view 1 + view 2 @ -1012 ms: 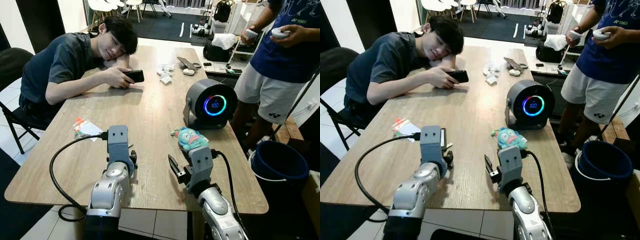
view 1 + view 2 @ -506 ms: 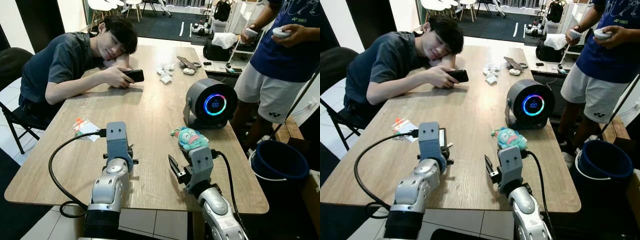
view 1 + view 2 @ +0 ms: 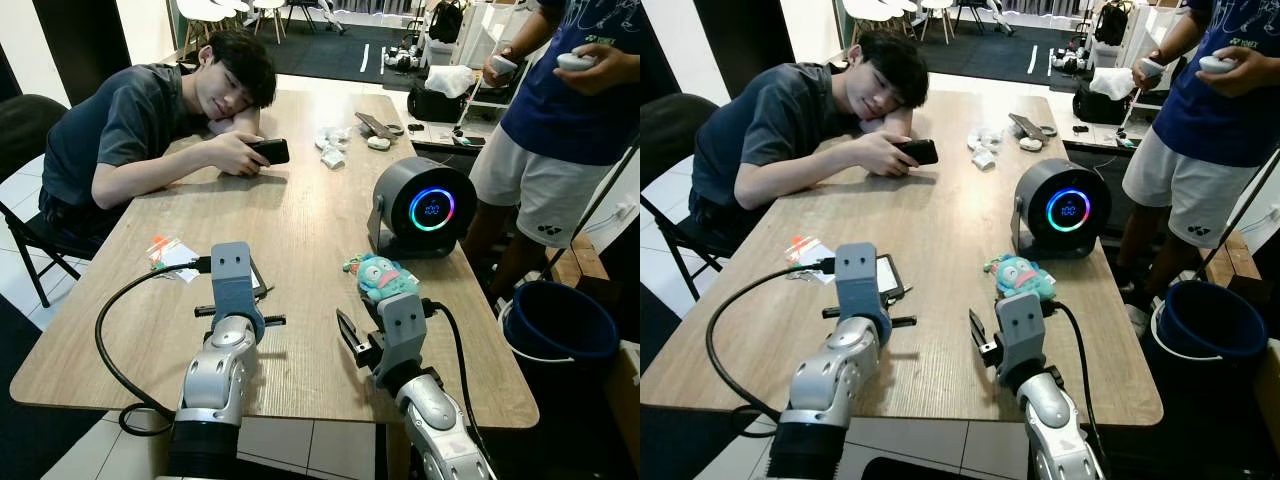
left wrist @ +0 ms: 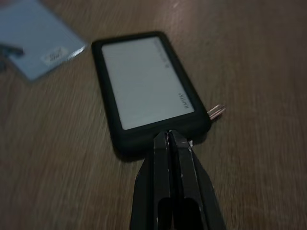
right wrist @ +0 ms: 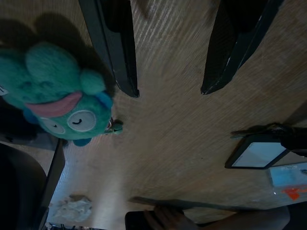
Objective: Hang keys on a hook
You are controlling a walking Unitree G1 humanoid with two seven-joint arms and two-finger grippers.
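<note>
A black card holder [image 4: 146,86] with a small metal key ring [image 4: 217,111] at its corner lies flat on the wooden table [image 3: 300,220]. My left gripper [image 4: 168,136] is shut, its tips resting at the holder's near edge. From the head, the holder [image 3: 887,275] peeks out beside my left wrist. A teal plush keychain toy [image 3: 380,277] lies just ahead of my right gripper [image 5: 170,90], which is open above bare wood. The toy [image 5: 53,100] sits outside one of the fingers [image 5: 115,48], not between them.
A black round device with a glowing ring [image 3: 422,208] stands behind the toy. A blue packet [image 3: 172,255] lies at the left. A seated person leans on the table holding a phone [image 3: 270,151]. Another person stands at the right beside a blue bucket [image 3: 558,325].
My left wrist has turned and shifted slightly left, so the card holder now shows beside it. The right arm and the toy have not moved.
</note>
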